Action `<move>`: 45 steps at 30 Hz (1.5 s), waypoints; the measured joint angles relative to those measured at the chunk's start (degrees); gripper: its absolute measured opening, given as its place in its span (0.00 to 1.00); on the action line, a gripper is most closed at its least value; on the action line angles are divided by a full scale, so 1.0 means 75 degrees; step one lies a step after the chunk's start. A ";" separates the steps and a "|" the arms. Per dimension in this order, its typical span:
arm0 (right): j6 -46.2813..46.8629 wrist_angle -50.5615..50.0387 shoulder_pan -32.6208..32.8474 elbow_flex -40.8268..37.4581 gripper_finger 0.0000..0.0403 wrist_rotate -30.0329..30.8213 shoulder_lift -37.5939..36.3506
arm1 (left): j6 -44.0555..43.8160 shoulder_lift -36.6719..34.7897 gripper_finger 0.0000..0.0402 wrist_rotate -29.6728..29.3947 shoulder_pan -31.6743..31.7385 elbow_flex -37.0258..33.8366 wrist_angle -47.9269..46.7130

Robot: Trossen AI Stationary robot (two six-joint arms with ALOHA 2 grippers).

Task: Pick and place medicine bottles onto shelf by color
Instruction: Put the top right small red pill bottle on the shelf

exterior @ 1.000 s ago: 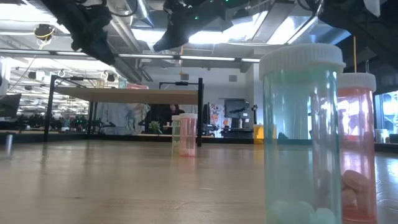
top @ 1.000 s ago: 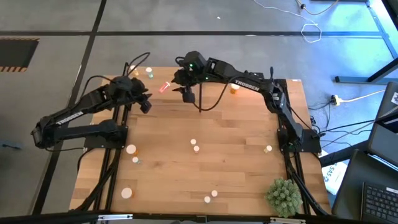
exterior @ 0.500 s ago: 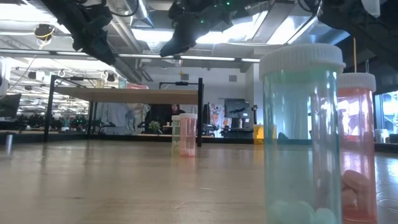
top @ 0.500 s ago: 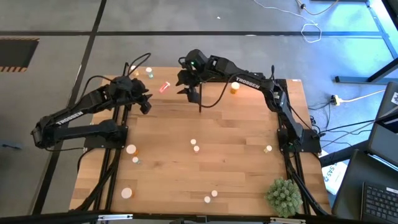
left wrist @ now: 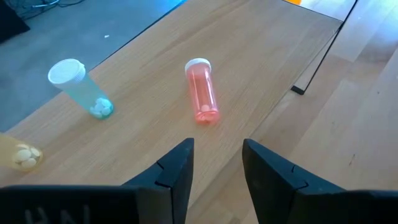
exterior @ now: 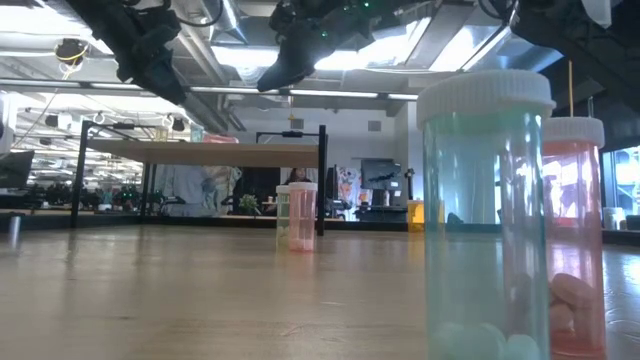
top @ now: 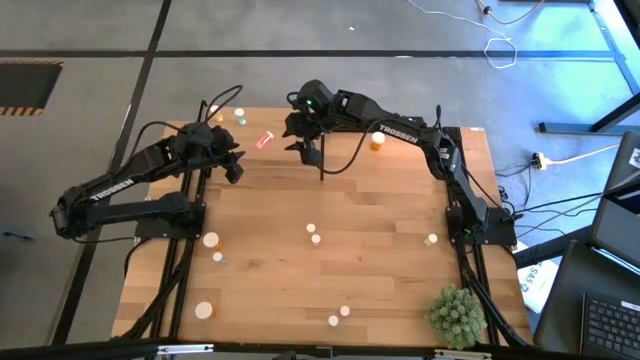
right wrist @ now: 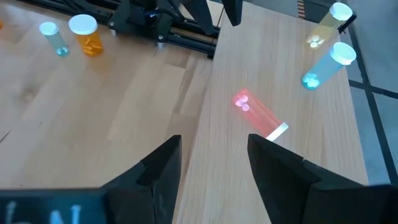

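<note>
the red bottle point(top: 265, 140) lies on its side on the shelf point(top: 255, 122), probably nearer the right gripper point(top: 304, 150) than the left gripper point(top: 232, 166); both hover parted, holding nothing.

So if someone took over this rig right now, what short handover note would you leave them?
Left gripper: open, empty, above the shelf.
Right gripper: open, empty, also above the shelf.
On the shelf: a red bottle lying on its side, a teal bottle and a yellowish bottle standing near the corner; an orange bottle is on the table, past the shelf's right end.
Left: bottles scattered over the table, none in hand; the tipped red bottle may need righting.
</note>
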 joint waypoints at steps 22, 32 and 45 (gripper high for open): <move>0.0005 0.0000 0.0000 0.0003 0.46 0.0003 -0.0015 | -0.0254 -0.0061 0.33 -0.0029 -0.0001 0.0000 0.0013; 0.0006 0.0001 0.0000 0.0003 0.46 0.0003 -0.0015 | 0.0040 -0.0058 0.44 -0.0032 0.0000 0.0000 0.0035; 0.0006 0.0002 0.0003 0.0003 0.46 0.0004 -0.0015 | 0.1212 0.0290 0.55 0.0278 0.0053 0.0000 0.0804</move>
